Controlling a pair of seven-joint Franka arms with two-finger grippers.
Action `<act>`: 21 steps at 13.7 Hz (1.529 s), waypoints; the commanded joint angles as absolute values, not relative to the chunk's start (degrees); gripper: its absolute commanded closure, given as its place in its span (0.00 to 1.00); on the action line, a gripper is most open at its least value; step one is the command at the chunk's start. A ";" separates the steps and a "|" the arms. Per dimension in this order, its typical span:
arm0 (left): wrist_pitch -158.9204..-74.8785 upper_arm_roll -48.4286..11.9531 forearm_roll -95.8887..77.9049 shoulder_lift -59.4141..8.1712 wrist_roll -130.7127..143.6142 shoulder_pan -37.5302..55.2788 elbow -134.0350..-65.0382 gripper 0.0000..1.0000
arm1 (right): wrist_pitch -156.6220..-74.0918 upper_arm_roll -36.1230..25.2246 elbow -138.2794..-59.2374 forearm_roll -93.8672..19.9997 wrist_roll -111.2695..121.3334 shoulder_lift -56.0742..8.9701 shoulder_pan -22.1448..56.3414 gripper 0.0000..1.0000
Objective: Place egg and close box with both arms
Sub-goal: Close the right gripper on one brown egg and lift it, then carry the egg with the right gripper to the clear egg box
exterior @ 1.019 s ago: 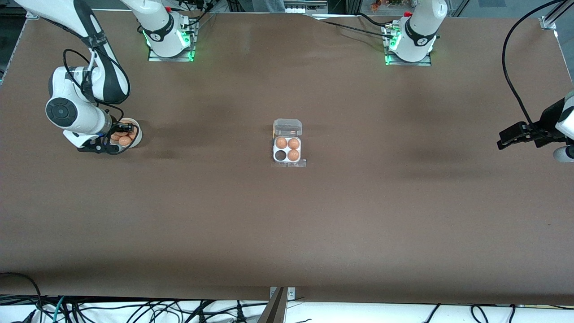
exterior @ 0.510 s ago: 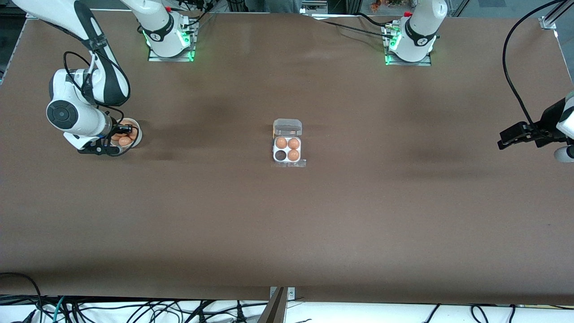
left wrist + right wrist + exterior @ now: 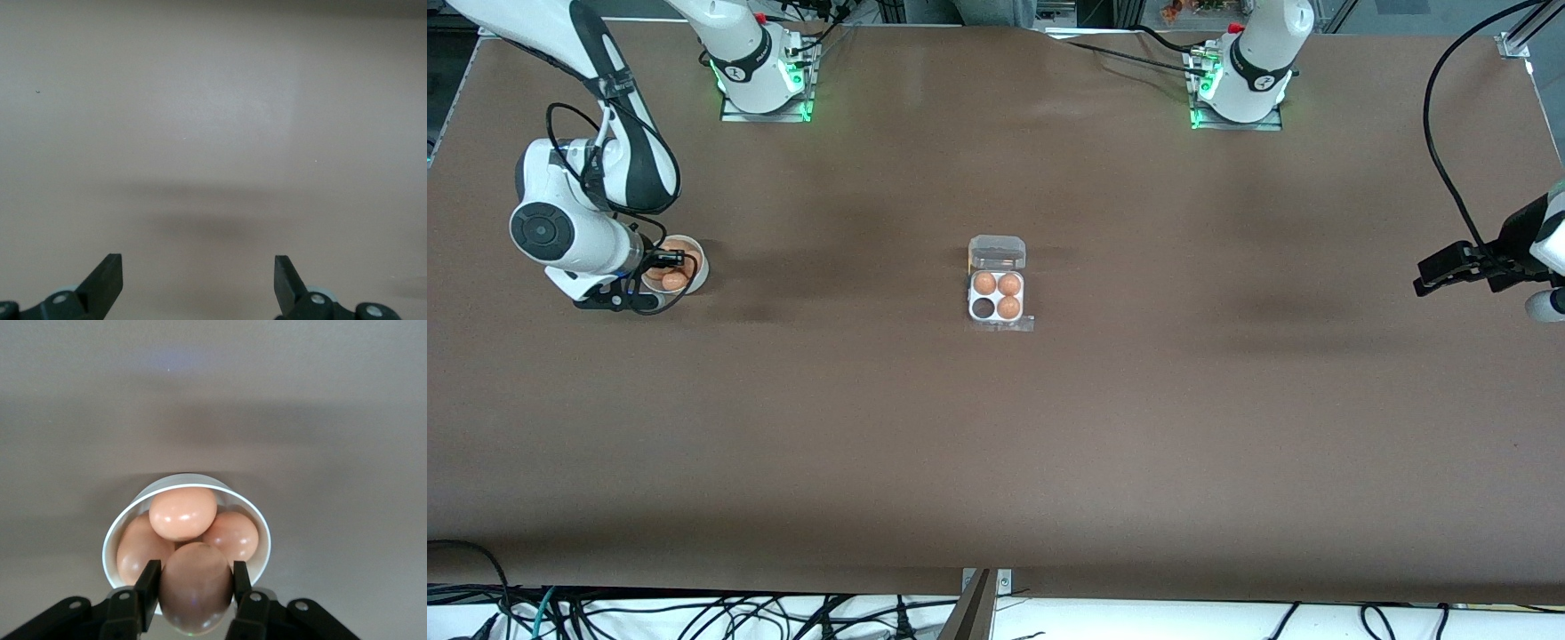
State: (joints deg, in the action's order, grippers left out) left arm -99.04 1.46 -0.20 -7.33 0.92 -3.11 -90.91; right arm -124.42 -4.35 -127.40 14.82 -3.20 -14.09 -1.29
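black fingers of the right gripper (image 3: 195,593) squeeze one orange-brown egg (image 3: 195,587) from both sides. the gripper is over a round white bowl (image 3: 263,540) at the right arm's end of the table (image 3: 996,462). three more eggs sit in the bowl, one on top (image 3: 183,513) and two lower down. in the front view the right gripper (image 3: 665,260) is over the bowl (image 3: 696,276), and the held egg is hard to pick out there.

the left gripper (image 3: 198,280) hangs over bare brown table at the left arm's end, close to the table edge. its two black fingers (image 3: 107,279) are spread wide with nothing between them. that arm waits. in the front view the left gripper (image 3: 1430,273) points toward the middle of the table.

the box (image 3: 996,298) sits in the middle of the table, well apart from both grippers. its clear lid (image 3: 997,252) is tipped open, on the side farther from the front camera. the box has four round cells. three cells hold eggs (image 3: 984,283). one cell (image 3: 983,308) is empty and dark, on the side nearer the front camera and toward the right arm's end.

there are two arms and two green-lit bases (image 3: 765,84). the brown table has wide open room all around the box, between it and the bowl, and down to the near edge, where black cables (image 3: 694,613) lie.
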 commanded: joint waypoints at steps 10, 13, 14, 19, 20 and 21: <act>-98.09 1.23 1.58 -8.17 -0.26 -3.43 -89.03 0.00 | -113.65 2.64 -110.94 3.18 -8.59 -18.88 7.98 0.70; -98.09 1.05 3.25 -8.17 -0.26 -3.34 -89.03 0.00 | -110.40 2.64 -103.73 1.76 -20.00 -22.93 15.62 0.70; -98.09 1.05 3.16 -8.17 -0.26 -3.34 -89.03 0.00 | -110.04 2.64 -101.80 1.06 -23.69 -24.16 17.99 0.70; -98.09 1.05 3.16 -8.17 -0.35 -3.43 -89.03 0.00 | -110.74 2.64 -91.34 -4.48 -41.80 -32.50 28.81 0.70; -98.09 1.05 3.16 -8.17 -0.35 -3.51 -89.03 0.00 | -110.74 2.64 -88.71 -4.48 -45.23 -34.17 30.92 0.70; -98.09 1.05 3.16 -8.17 -0.35 -3.43 -89.03 0.00 | -110.74 2.64 -86.07 -4.40 -48.05 -35.84 32.76 0.70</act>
State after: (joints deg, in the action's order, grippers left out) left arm -99.04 1.39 2.03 -7.34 0.84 -3.10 -90.90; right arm -112.19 3.11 -93.25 -3.63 -42.95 -31.34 29.84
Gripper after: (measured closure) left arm 0.000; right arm 0.524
